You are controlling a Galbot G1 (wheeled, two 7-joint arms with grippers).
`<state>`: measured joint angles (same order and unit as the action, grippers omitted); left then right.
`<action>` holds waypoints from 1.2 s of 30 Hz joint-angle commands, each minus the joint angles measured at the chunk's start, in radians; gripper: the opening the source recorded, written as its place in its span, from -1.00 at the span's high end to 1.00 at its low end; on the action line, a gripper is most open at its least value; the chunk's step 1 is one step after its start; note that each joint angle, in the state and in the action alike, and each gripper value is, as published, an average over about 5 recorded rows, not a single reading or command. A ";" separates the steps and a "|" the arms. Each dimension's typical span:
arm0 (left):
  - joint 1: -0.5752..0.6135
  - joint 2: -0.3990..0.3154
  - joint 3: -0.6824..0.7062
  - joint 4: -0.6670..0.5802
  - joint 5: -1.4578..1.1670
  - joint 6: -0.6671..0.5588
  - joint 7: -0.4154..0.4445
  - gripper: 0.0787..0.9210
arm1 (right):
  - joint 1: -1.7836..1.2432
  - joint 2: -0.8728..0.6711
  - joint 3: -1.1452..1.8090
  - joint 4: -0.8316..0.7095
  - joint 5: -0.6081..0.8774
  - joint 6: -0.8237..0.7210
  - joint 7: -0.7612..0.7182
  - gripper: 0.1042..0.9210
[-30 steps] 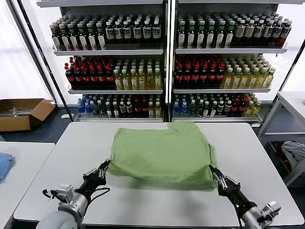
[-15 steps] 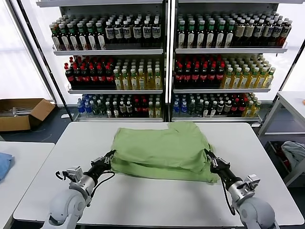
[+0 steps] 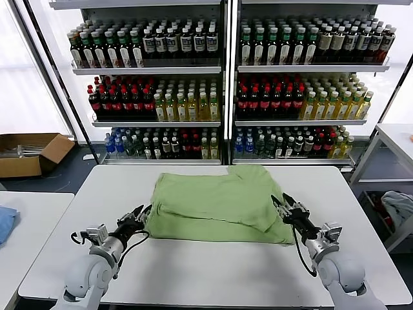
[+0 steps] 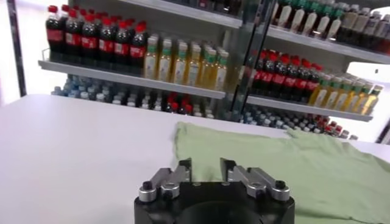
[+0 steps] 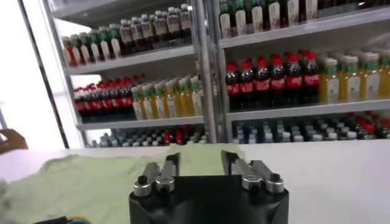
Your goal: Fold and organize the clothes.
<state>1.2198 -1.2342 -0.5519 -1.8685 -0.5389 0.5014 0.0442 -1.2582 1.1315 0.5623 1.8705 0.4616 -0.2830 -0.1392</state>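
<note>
Bottles crowd the shelves (image 3: 222,84) along the back wall, but closest to where I stand are the robot's two arms, reaching up over the near edge of the white bench (image 3: 213,271). Left claw (image 3: 135,216) sits just at the shirt's near-left corner, its fingers parted a little with nothing between them; from its own wrist camera the fingers (image 4: 183,169) show a clear gap and the cloth lies a little beyond them. Right claw (image 3: 284,204) is at the shirt's right edge, wide open and empty, hovering over or just touching the fabric there, I can't tell which. Between them lies the light green shirt (image 3: 216,206), plain side up, folded over on itself so a doubled layer runs across the middle. Its long axis runs left to right across the bench, and a small tab of cloth pokes out toward the far edge, pointing at the shelves. Off to the left, on the floor, a cardboard box (image 3: 29,152) sits open, and a second bench (image 3: 26,226) carries something blue (image 3: 5,223) at the edge of view.
</note>
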 commanded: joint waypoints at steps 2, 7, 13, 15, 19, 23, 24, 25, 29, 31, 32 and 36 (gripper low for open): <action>0.108 -0.021 0.008 -0.049 0.058 -0.004 -0.012 -0.17 | -0.220 0.000 0.053 0.139 -0.074 -0.025 0.029 -0.69; 0.101 -0.039 0.026 -0.014 0.077 -0.011 -0.012 -0.50 | -0.270 0.017 0.034 0.125 -0.092 -0.047 0.044 -0.75; 0.069 -0.041 0.034 0.026 0.073 -0.015 -0.010 -0.73 | -0.243 0.025 0.012 0.085 -0.013 -0.096 0.077 -0.74; 0.064 -0.041 0.038 0.036 0.074 -0.014 -0.006 -0.66 | -0.237 0.025 0.009 0.080 0.006 -0.119 0.088 -0.66; 0.064 -0.043 0.041 0.049 0.076 -0.019 0.018 -0.40 | -0.234 0.024 0.004 0.073 0.021 -0.133 0.097 -0.39; 0.065 -0.044 0.040 0.054 0.077 -0.024 0.036 -0.12 | -0.228 0.027 0.002 0.067 0.030 -0.129 0.098 -0.09; 0.065 -0.044 0.040 0.056 0.077 -0.026 0.040 -0.05 | -0.224 0.028 0.001 0.064 0.033 -0.128 0.099 -0.03; 0.064 -0.043 0.039 0.057 0.077 -0.028 0.042 0.01 | -0.220 0.028 0.001 0.061 0.036 -0.127 0.100 0.03; 0.062 -0.037 0.037 0.063 0.077 -0.034 0.054 0.30 | -0.205 0.029 -0.001 0.052 0.048 -0.123 0.098 0.33; 0.061 -0.034 0.037 0.065 0.079 -0.036 0.060 0.42 | -0.199 0.032 -0.004 0.047 0.049 -0.122 0.098 0.46; 0.061 -0.032 0.037 0.066 0.080 -0.037 0.061 0.50 | -0.196 0.034 -0.005 0.044 0.049 -0.121 0.097 0.54; 0.068 -0.025 0.035 0.063 0.081 -0.039 0.063 0.77 | -0.194 0.040 -0.007 0.049 0.053 -0.120 0.095 0.82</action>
<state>1.2823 -1.2631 -0.5161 -1.8086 -0.4622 0.4671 0.0923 -1.4540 1.1678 0.5559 1.9220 0.5032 -0.3912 -0.0498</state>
